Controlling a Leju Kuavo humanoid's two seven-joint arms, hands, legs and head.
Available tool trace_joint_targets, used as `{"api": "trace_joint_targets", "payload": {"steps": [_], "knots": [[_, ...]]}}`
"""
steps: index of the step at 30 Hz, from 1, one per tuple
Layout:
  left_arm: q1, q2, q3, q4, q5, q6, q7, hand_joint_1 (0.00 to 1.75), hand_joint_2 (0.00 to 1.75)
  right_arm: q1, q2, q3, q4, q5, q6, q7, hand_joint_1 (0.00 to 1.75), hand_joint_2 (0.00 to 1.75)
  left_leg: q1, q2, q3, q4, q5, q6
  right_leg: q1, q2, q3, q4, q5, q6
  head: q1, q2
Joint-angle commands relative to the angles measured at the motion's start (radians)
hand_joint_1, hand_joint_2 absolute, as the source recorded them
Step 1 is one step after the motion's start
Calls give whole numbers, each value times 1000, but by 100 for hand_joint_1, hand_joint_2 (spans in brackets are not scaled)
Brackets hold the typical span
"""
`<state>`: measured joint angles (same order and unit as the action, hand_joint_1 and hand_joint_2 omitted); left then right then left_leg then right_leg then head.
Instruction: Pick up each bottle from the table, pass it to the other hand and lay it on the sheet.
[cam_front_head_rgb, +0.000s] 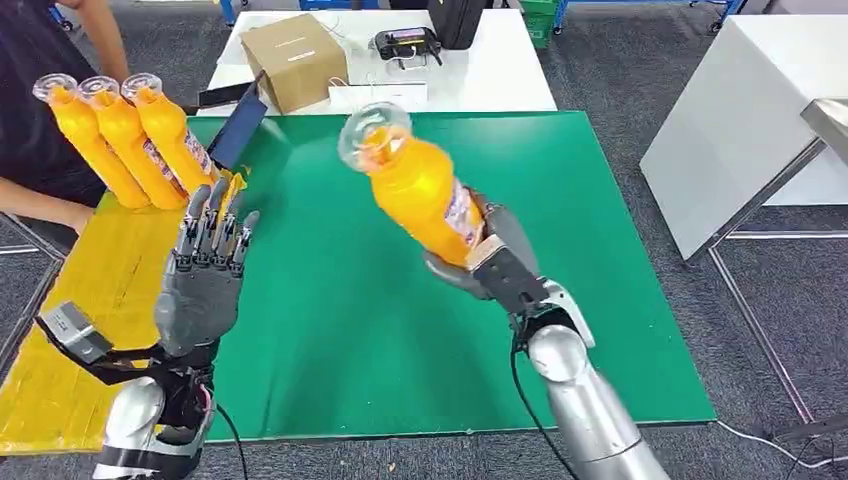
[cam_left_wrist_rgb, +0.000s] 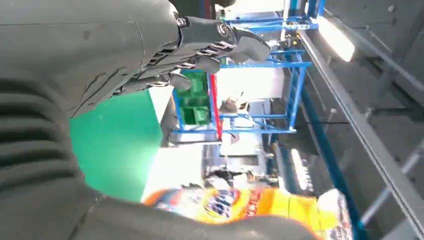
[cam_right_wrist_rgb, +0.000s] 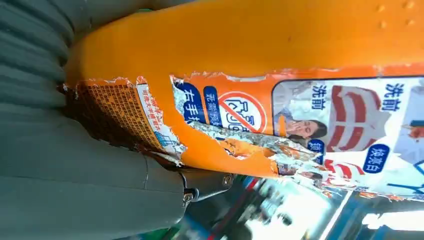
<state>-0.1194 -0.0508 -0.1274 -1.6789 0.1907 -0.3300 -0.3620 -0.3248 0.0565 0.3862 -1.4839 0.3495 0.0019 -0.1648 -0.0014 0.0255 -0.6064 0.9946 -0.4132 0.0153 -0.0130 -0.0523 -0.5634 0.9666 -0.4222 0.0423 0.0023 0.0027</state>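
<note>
— Right hand (cam_front_head_rgb: 497, 262)?
— Wrapped round an orange bottle (cam_front_head_rgb: 418, 190), raised above the green table (cam_front_head_rgb: 560, 300), cap tilted up and leftward.
— Left hand (cam_front_head_rgb: 205, 275)?
— Empty, fingers straight and spread, held up over the yellow sheet (cam_front_head_rgb: 90, 290). Three bottles (cam_front_head_rgb: 120, 140) lie there side by side.

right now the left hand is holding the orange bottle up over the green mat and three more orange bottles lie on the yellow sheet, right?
Wrong hand. The right hand grips the orange plastic bottle over the green mat, as the head view shows; the left hand is empty, fingers apart. Three more orange bottles do lie on the yellow sheet.
</note>
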Motion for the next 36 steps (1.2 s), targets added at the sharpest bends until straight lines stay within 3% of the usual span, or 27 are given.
{"api": "trace_joint_targets", "payload": {"steps": [1,16,36], "knots": [[19,-11,-54,-8,43,-25,4,0,175,-42,37,186,71,36,-1,-2,175,175,1,1,4,0,-2,-1,0,7,3,0,-1,-2,0,0],[94,24,-91,-71,58,-74,-20,0,175,0,5,293,3,86,7,0,175,175,1,-1,4,0,-2,-2,0,6,4,-1,-2,-2,0,0],[84,48,-91,-59,98,-89,5,0,175,16,-24,338,6,94,45,-3,175,175,1,-3,3,0,-2,-2,1,5,3,0,-2,-2,0,0]]}}
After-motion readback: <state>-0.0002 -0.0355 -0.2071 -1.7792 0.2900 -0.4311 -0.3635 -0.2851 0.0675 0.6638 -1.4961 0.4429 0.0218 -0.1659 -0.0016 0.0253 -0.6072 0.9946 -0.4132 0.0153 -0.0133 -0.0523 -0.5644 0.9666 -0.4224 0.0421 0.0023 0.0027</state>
